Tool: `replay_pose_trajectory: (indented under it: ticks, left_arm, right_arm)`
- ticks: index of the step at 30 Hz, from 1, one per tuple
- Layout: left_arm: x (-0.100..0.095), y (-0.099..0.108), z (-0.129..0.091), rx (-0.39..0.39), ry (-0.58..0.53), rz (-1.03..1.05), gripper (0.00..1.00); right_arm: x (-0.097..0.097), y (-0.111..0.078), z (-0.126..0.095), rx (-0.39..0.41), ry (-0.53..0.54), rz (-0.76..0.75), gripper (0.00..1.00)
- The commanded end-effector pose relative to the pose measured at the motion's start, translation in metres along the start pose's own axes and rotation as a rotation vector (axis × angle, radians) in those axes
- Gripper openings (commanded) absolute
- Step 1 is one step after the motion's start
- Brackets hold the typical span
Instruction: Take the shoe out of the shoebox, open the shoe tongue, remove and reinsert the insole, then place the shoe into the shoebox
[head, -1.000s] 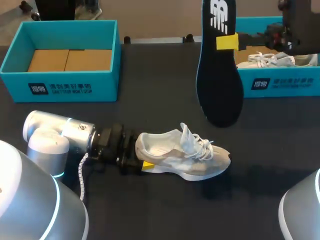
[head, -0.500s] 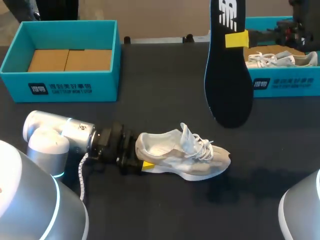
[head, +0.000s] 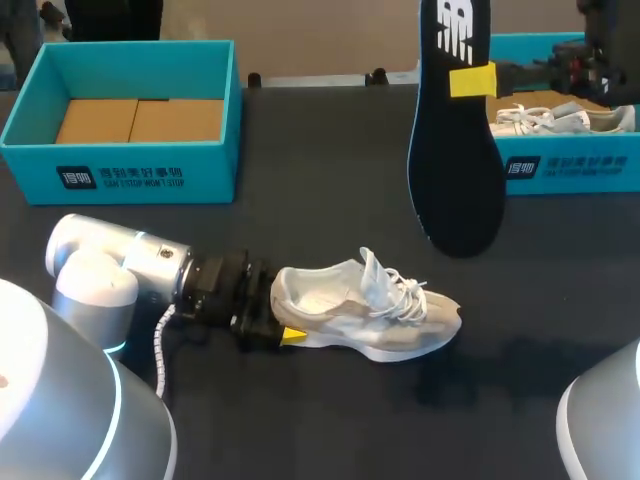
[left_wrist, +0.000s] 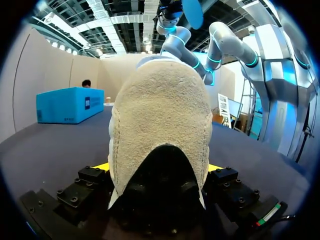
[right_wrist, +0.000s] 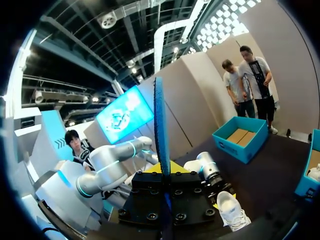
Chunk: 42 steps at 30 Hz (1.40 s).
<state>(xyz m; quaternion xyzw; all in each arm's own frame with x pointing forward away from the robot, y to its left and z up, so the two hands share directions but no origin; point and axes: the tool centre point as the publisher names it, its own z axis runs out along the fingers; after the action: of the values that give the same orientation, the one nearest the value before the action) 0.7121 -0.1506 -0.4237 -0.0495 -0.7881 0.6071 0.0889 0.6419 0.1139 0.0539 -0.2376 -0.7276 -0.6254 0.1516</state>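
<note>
A beige and white shoe (head: 365, 312) lies on its sole on the dark table, toe to the right. My left gripper (head: 283, 322) is at its heel and stands open, with the suede heel (left_wrist: 160, 125) between its yellow fingertips (left_wrist: 100, 166). My right gripper (head: 478, 78) hangs high at the back right, shut on a black insole (head: 455, 150) that hangs down, its lower end above the table. From the right wrist the insole (right_wrist: 161, 125) shows edge-on between the fingers of that gripper (right_wrist: 164, 170).
A teal shoebox (head: 130, 175) with brown cardboard inside stands at the back left. A second teal shoebox (head: 570, 168) at the back right holds another pale shoe (head: 545, 118). My left arm (head: 110, 265) lies low across the front left of the table.
My right arm carried the insole a little to the right and up, then held still. The left gripper's near yellow tip has eased off the heel; the shoe stays put.
</note>
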Motion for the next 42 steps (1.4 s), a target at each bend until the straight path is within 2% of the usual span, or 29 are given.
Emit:
replay_pose_trajectory:
  ticks: [1, 9, 17, 22, 29, 34, 36, 38, 42]
  left_arm:
    - [0.003, -0.002, -0.008, -0.025, -0.002, -0.006, 1.0]
    - [0.004, 0.001, -0.026, -0.085, -0.035, -0.055, 1.0]
    - [0.008, 0.002, -0.045, -0.196, -0.03, -0.064, 1.0]
    - [0.01, 0.001, -0.053, -0.275, -0.028, -0.036, 1.0]
    - [0.01, 0.005, -0.057, -0.343, -0.02, -0.031, 1.0]
    - [0.014, 0.003, -0.062, -0.444, -0.023, -0.033, 1.0]
    - [0.015, 0.0, -0.065, -0.545, -0.04, -0.054, 1.0]
    - [0.014, -0.006, -0.068, -0.613, -0.075, -0.045, 1.0]
    - [0.014, -0.006, -0.068, -0.613, -0.075, -0.045, 1.0]
  right_arm:
    - [-0.002, 0.002, 0.002, 0.005, 0.001, 0.002, 0.0]
    - [-0.002, 0.002, 0.002, 0.005, 0.001, 0.002, 0.0]
    - [-0.002, 0.002, 0.002, 0.005, 0.001, 0.002, 0.0]
    - [-0.002, 0.002, 0.002, 0.005, 0.001, 0.002, 0.0]
    - [-0.002, 0.002, 0.002, 0.005, 0.001, 0.002, 0.0]
    - [-0.002, 0.002, 0.002, 0.005, 0.001, 0.002, 0.0]
    - [-0.002, 0.002, 0.002, 0.005, 0.001, 0.002, 0.0]
    - [-0.002, 0.002, 0.002, 0.005, 0.001, 0.002, 0.0]
    - [-0.002, 0.002, 0.002, 0.005, 0.001, 0.002, 0.0]
